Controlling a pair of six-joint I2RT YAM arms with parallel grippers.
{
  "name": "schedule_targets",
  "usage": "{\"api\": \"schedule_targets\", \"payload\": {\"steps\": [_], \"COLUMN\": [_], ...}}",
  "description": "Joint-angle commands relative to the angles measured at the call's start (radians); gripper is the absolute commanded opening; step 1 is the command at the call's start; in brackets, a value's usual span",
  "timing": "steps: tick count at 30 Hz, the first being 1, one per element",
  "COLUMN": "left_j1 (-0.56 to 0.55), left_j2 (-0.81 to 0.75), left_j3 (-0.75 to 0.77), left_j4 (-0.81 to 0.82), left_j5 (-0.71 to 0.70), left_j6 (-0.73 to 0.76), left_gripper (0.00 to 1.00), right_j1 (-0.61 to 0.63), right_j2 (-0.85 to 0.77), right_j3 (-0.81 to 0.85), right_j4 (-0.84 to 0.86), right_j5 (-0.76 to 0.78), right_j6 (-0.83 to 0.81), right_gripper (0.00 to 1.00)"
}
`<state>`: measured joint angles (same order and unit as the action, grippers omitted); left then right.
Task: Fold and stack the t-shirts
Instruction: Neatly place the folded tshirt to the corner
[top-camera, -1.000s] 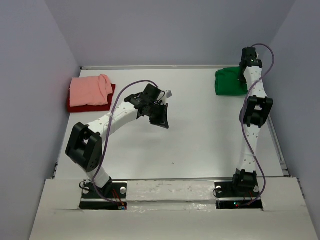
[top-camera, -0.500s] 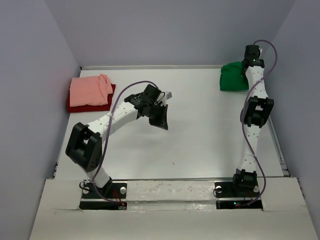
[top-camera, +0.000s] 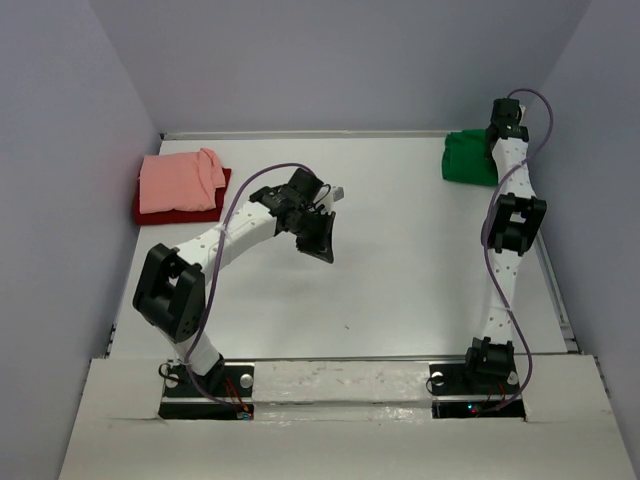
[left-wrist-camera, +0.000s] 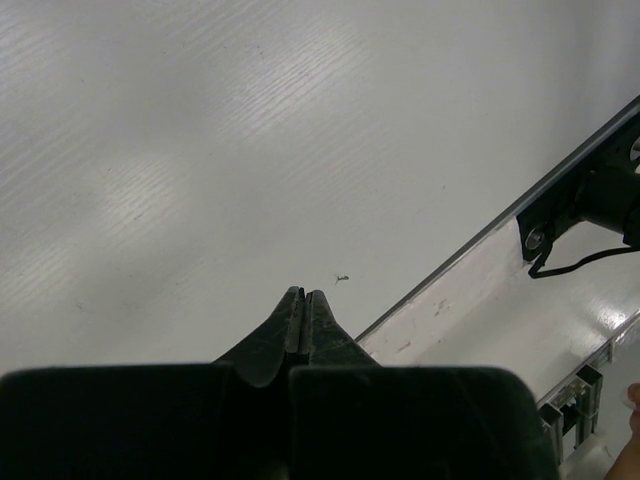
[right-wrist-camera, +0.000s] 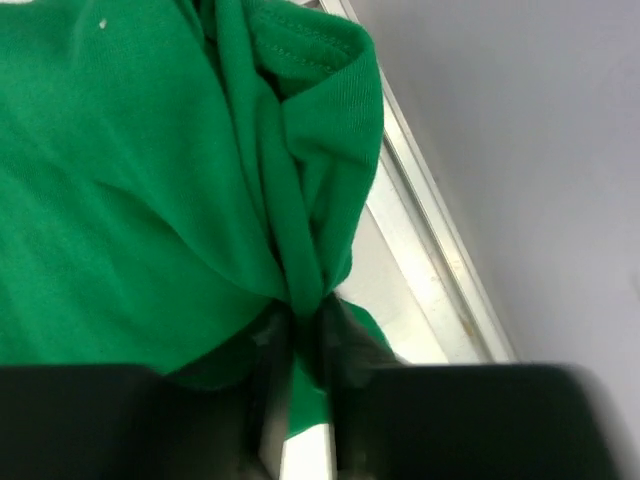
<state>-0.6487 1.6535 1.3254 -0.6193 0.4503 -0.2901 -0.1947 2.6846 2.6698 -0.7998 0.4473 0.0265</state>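
Right wrist view: my right gripper (right-wrist-camera: 300, 335) pinches 1 fold of green shirt (right-wrist-camera: 140, 180). My left gripper (left-wrist-camera: 303, 312), jaws together, empty over table (left-wrist-camera: 200, 150). Pink shirt (top-camera: 180, 180) lies on red shirt (top-camera: 178, 213).

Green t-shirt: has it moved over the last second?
Yes. The green t-shirt has slid right, closer to the table's right edge rail, pinched in the right gripper.
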Motion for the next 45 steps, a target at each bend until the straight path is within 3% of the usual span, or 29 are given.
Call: {"api": "schedule_targets", "payload": {"steps": [1,2,6,10,15,17,18,19,21,22,23,27,34,38,45], "left_j1": [-0.006,-0.006,-0.006,-0.006,-0.006,-0.006,-0.006,-0.006,-0.006,-0.006,-0.009,-0.019,-0.022,-0.022,-0.022], "left_j2": [-0.009,-0.008,-0.008,-0.024,-0.027,-0.027,-0.027,-0.021,-0.011,-0.005,-0.001,-0.001,-0.089,-0.098,-0.089], "left_j3": [0.054,0.055,0.054,0.035,0.028,0.038,0.044,0.055,0.069,0.075,0.081,0.098,-0.004,-0.041,0.003], "left_j4": [-0.045,-0.043,-0.043,-0.034,-0.023,-0.019,-0.013,-0.005,0.003,0.007,0.021,0.044,0.156,0.191,0.155], "left_j5": [0.037,0.041,0.042,0.044,0.047,0.048,0.042,0.041,0.039,0.039,0.037,0.027,0.013,0.011,-0.002], "left_j6": [0.026,0.026,0.025,0.017,0.005,0.0,-0.003,-0.012,-0.021,-0.026,-0.032,-0.049,-0.107,-0.121,-0.093], "left_gripper": [0.02,0.02,0.02,0.02,0.02,0.02,0.02,0.02,0.02,0.02,0.02,0.02,0.02,0.02,0.02], "right_j1": [-0.008,-0.017,-0.017,-0.017,-0.017,-0.003,-0.003,0.038,0.053,0.087,0.103,0.135,0.135,0.135,0.135], "right_j2": [-0.011,-0.009,-0.002,-0.019,-0.089,-0.144,-0.16,-0.195,-0.226,-0.239,-0.264,-0.31,-0.437,-0.486,-0.505], "right_j3": [0.055,0.055,0.064,0.07,0.019,-0.045,-0.065,-0.109,-0.139,-0.151,-0.175,-0.255,-0.485,-0.563,-0.603], "right_j4": [0.059,0.059,0.057,0.059,0.034,0.03,0.022,0.017,0.002,-0.005,-0.024,-0.067,-0.079,-0.078,-0.166], "right_j5": [0.013,0.008,-0.002,-0.01,-0.019,-0.044,-0.048,-0.071,-0.081,-0.088,-0.097,-0.231,-0.695,-0.681,-0.382], "right_j6": [-0.01,-0.008,-0.005,-0.007,0.016,0.035,0.041,0.053,0.073,0.076,0.079,0.154,0.288,0.302,0.288], "right_gripper": [0.48,0.61,0.78,0.84,0.84,0.78,0.7,0.47,0.19,0.05,0.0,0.0,0.0,0.0,0.0]}}
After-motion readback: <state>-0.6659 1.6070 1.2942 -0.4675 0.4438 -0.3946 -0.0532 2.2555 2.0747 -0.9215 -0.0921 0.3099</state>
